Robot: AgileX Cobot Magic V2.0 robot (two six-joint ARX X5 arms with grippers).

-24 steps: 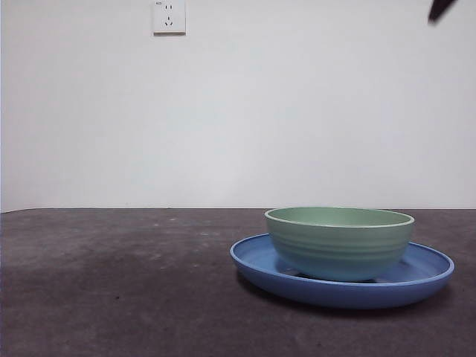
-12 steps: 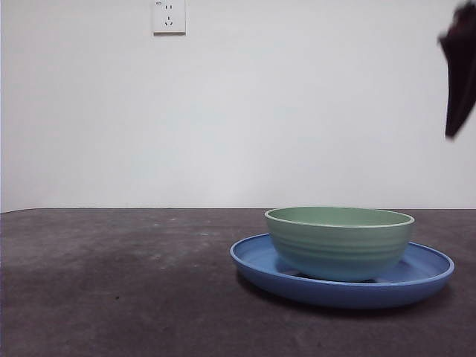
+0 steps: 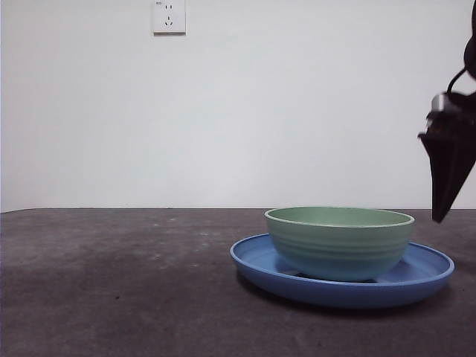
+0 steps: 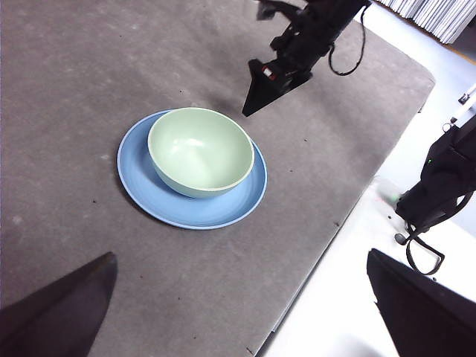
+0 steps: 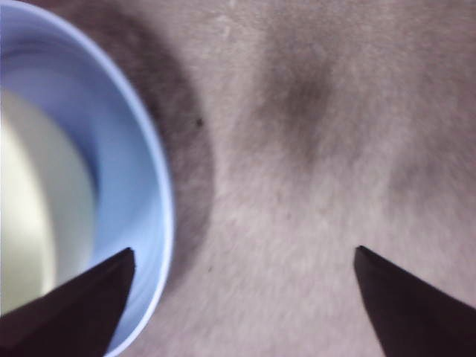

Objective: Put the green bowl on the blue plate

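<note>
Bowl: green bowl (image 3: 339, 242) sits upright inside the blue plate (image 3: 253, 262), touching its floor; nothing lies in the bowl.
Plate: flat on the dark grey table (image 3: 111, 282), closer to the table's right edge than to its left in the front view; its rim shows in front of the bowl and at its sides.
Right gripper (image 5: 242, 297): fingers spread wide apart and holding nothing; it hangs above the table just beside the plate's rim, apart from both dishes. In the front view it is the dark pointed shape at the right edge, its tip about level with the bowl's rim.
Left gripper (image 4: 245, 305): fingers wide open and holding nothing, high over the table and well apart from the dishes, near the table's edge.
Wall: white, with a white socket (image 3: 169, 16) high up, beyond the table's far edge.
</note>
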